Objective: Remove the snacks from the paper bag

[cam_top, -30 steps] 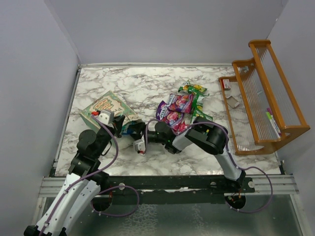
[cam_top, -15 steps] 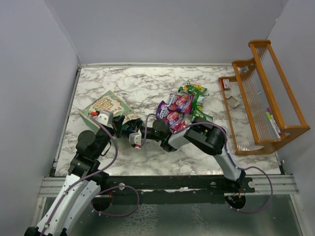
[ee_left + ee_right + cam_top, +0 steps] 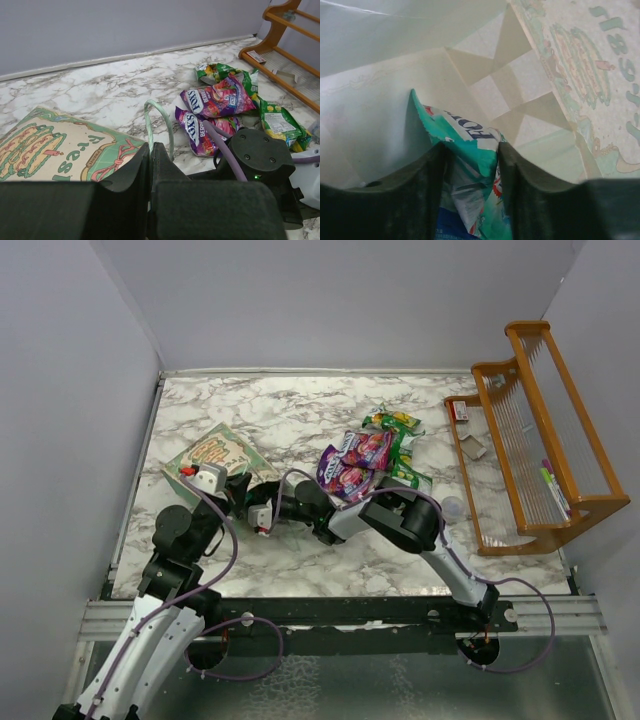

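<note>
The pale-green paper bag (image 3: 215,455) lies on its side at the left of the table, printed side up (image 3: 55,150). My left gripper (image 3: 240,492) is shut on the bag's pale-green handle (image 3: 159,122), pinched between its fingertips (image 3: 150,148). My right gripper (image 3: 259,515) reaches inside the bag's cream interior (image 3: 380,115). It is closing on a teal and blue packet (image 3: 470,165), which is crumpled between its fingers. Purple, pink and green snacks (image 3: 368,455) lie in a pile right of the bag, also in the left wrist view (image 3: 220,97).
The orange wooden rack (image 3: 540,440) stands at the right edge, also in the left wrist view (image 3: 287,30). A small translucent cup (image 3: 452,508) sits by the right arm. The right arm's black link (image 3: 260,155) lies close beside my left gripper. Grey walls enclose the table.
My right gripper has moved left and up, from outside the bag's mouth into the bag. My left gripper has stayed on the handle.
</note>
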